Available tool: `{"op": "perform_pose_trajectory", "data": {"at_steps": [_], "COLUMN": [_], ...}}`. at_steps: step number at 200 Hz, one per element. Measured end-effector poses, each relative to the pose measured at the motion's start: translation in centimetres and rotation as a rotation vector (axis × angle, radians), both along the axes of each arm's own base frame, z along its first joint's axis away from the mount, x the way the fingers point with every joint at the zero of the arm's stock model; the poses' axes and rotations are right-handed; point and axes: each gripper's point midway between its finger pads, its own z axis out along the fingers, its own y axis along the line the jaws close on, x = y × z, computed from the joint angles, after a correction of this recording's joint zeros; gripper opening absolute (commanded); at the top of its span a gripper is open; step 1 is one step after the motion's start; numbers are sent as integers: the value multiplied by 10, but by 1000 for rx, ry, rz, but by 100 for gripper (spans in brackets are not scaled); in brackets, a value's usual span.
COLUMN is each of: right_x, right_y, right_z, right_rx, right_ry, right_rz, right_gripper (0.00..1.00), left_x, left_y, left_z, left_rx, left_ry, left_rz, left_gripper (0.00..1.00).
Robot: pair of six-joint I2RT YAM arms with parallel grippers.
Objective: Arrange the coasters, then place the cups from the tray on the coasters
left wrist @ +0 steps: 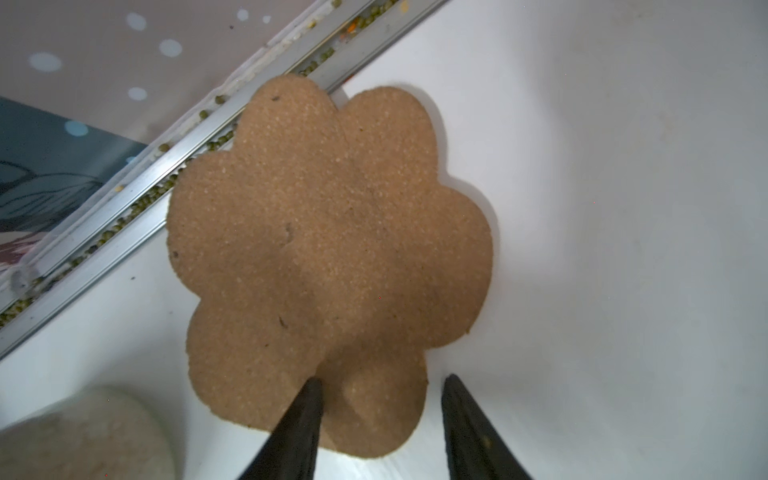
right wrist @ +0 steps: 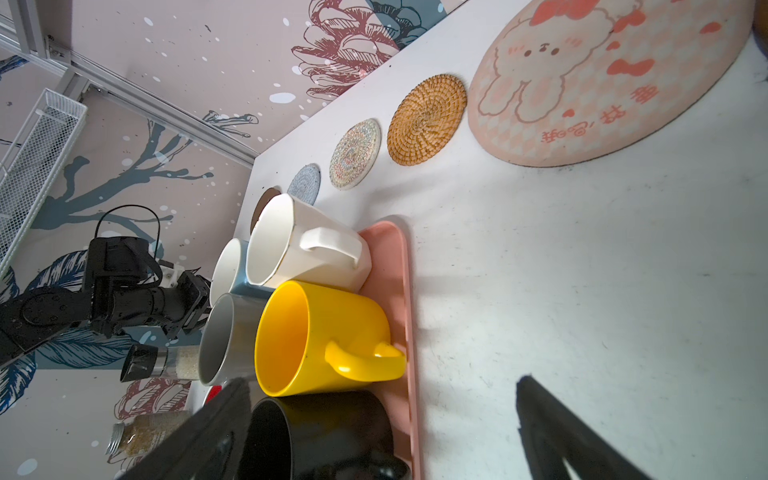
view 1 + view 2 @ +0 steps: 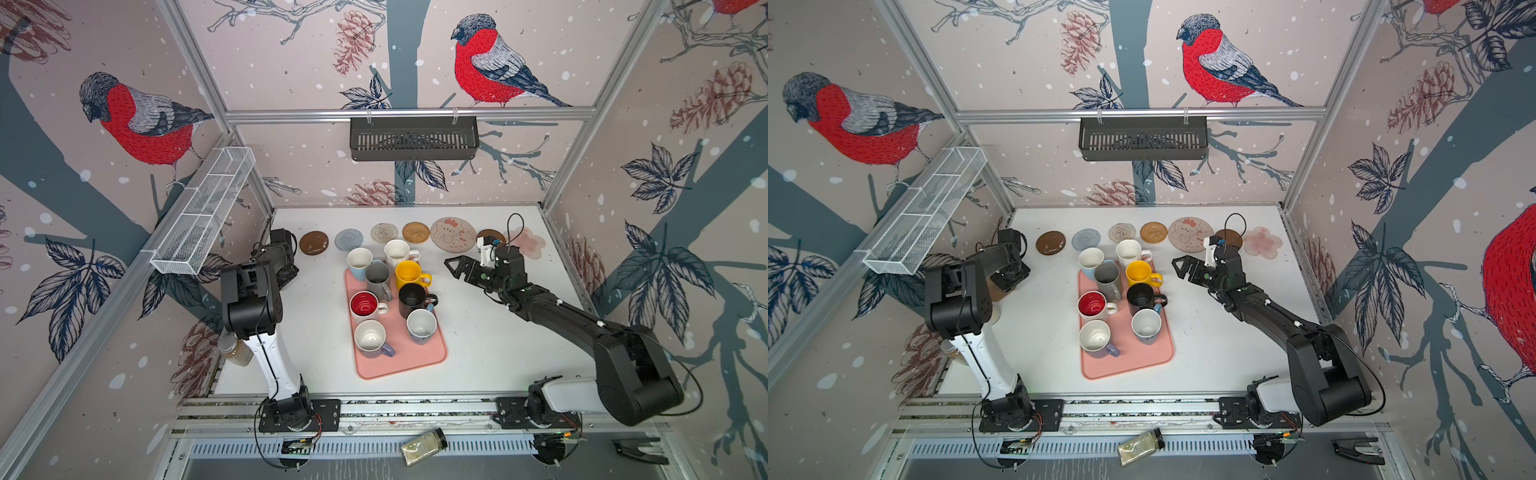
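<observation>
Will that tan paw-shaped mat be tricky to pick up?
Probably: the mat lies thin and flat on the table, so its edge may be hard to catch. Its grainy surface looks unlikely to slip. It seems light.

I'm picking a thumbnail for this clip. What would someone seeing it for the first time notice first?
Probably the crowd of coloured cups on the pink tray at centre, the yellow cup brightest, with a row of coasters along the far edge, the large pink cartoon coaster standing out. Then the red-breasted birds on the walls, and the open right gripper beside the yellow cup.
</observation>
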Motion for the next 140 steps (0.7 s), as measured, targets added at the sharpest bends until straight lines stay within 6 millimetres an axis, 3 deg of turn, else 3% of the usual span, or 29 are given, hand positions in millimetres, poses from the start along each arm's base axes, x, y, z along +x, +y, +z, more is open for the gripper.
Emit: {"op": "perform_pose_trajectory", "data": {"at_steps": [27, 57, 140], "right_x": [0, 0, 1], "right_y": [0, 0, 0], "right_z": [-1, -2, -6], "right_rx": [-1, -3, -7], "right_ry": [1, 4, 14], "right_rz": [0, -1, -3], "right_gripper": [99, 99, 99], "left_x": [47, 71, 108], "left_y": [-30, -47, -37], "left_z": [8, 12, 20], "left_rx": [-73, -151, -212], "left_ry": [-135, -208, -261], "left_rz": [-93, -140, -142], "left_gripper": [48, 48, 48]}}
